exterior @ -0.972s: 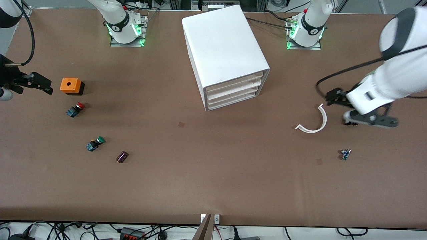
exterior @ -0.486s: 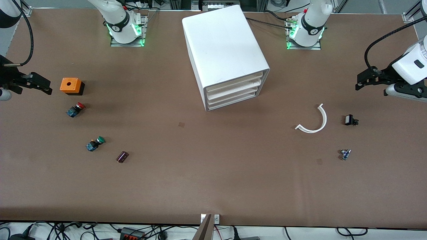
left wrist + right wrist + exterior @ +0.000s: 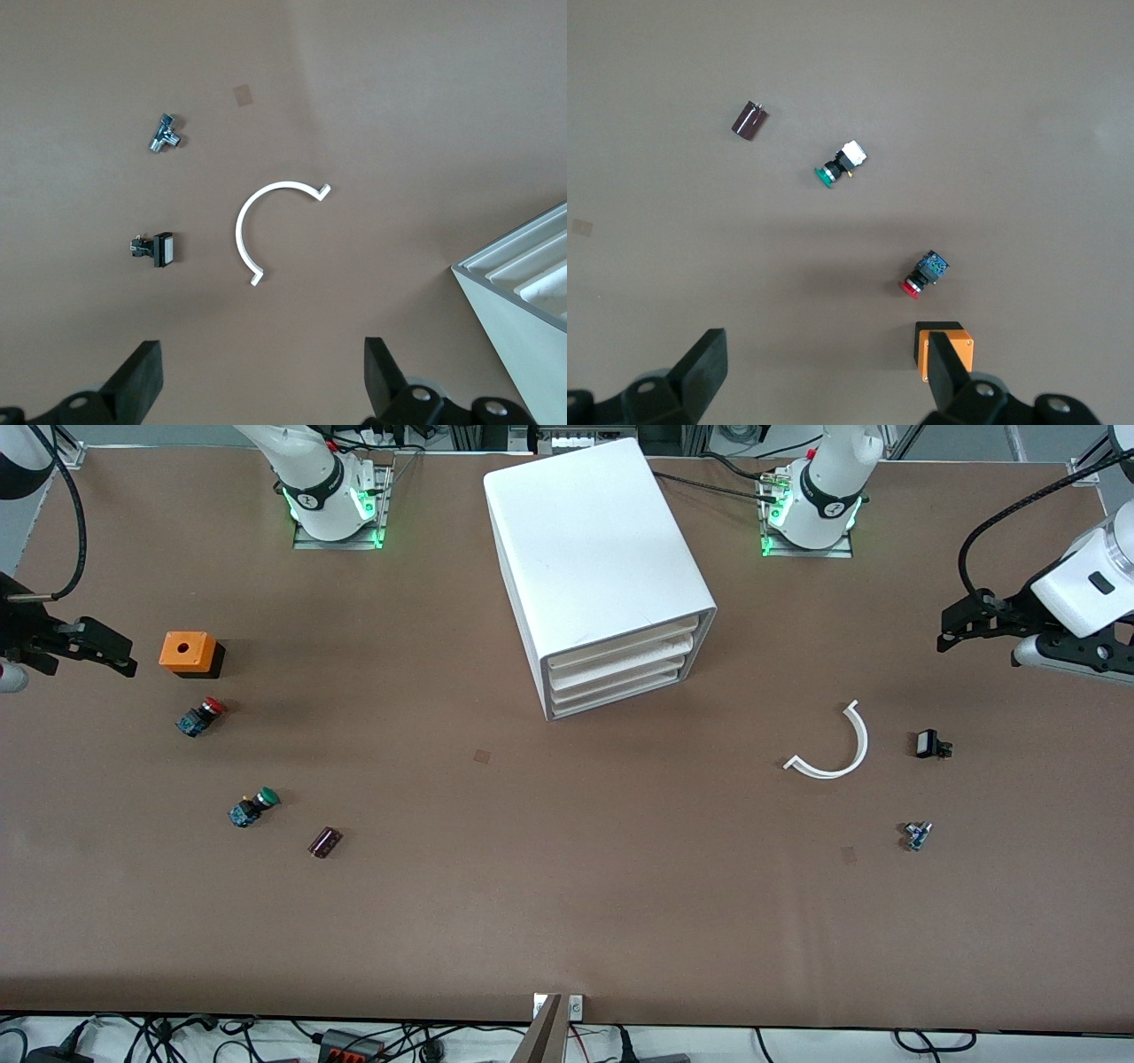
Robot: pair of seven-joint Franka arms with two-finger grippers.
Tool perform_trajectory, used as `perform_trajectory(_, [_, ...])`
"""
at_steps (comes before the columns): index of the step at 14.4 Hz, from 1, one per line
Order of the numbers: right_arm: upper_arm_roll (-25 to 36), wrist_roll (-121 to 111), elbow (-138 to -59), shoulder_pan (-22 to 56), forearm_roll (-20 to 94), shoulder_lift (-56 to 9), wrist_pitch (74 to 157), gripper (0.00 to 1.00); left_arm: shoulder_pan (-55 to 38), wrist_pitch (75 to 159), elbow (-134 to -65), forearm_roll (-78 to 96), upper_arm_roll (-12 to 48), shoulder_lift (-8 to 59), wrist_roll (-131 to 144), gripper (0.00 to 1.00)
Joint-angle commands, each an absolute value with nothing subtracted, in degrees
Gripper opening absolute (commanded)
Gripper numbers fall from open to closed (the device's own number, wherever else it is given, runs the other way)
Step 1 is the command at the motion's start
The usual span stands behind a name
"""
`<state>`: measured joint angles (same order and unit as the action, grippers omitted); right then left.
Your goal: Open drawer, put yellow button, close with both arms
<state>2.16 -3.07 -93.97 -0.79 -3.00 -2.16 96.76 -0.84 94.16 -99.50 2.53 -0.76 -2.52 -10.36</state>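
Note:
The white cabinet stands at mid table between the arm bases. Its uppermost drawer is shut, flush with the two below it. A corner of the cabinet shows in the left wrist view. The yellow button is on the table near my right gripper. My left gripper is open and empty over the left arm's end of the table; its own view shows the jaws wide apart. My right gripper is open and empty over the right arm's end, beside the yellow button; its own view shows the same.
A red-capped button, a green-capped button and a dark cylinder lie near the yellow button. A white curved strip, a small black part and a small metal part lie toward the left arm's end.
My left arm has drawn back from over the small black part toward the table's end, uncovering that part. The right arm has barely moved.

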Motion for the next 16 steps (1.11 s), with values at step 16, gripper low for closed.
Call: perform_trajectory(16, [1.7, -4.6, -96.7, -1.2, -2.3, 0.3, 95.4, 1.00, -1.6, 91.8, -96.1, 1.0, 0.1, -1.6, -9.4, 1.00])
